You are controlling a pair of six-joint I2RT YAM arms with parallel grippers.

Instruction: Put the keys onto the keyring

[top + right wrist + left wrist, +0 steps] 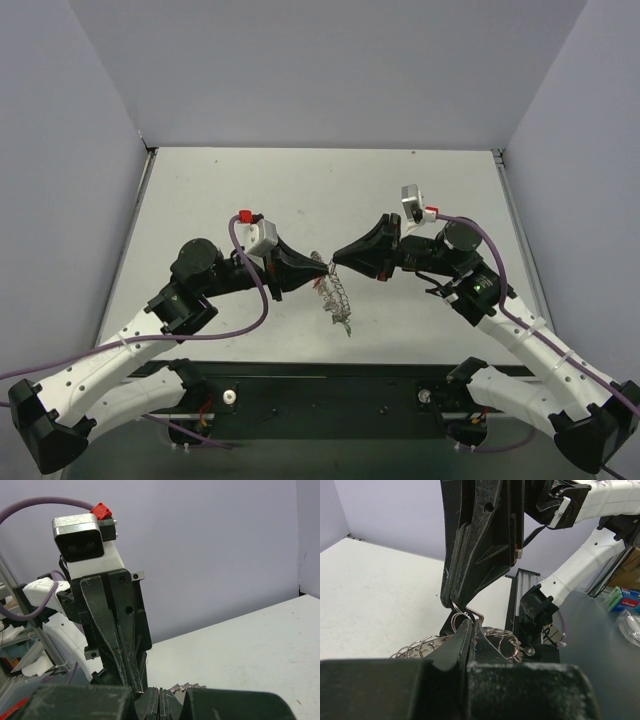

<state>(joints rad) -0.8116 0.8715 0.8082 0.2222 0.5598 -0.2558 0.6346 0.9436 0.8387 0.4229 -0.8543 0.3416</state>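
The left gripper (322, 266) is closed tight, its two black fingers pressed together to a narrow point that pinches the thin wire of the keyring (337, 296). Tip to tip with it, the right gripper (338, 260) is closed as well, and the left wrist view shows a small loop of that same wire running into its tip. The two grippers meet nose to nose over the middle of the table (300, 190), the left reaching in from the left and the right from the right.

The keyring hangs below the meeting point as a loose silver cluster trailing down and slightly right, with a spot of green at its lower end. Whether that end touches the table cannot be told. Single keys cannot be picked out among the silver pieces.
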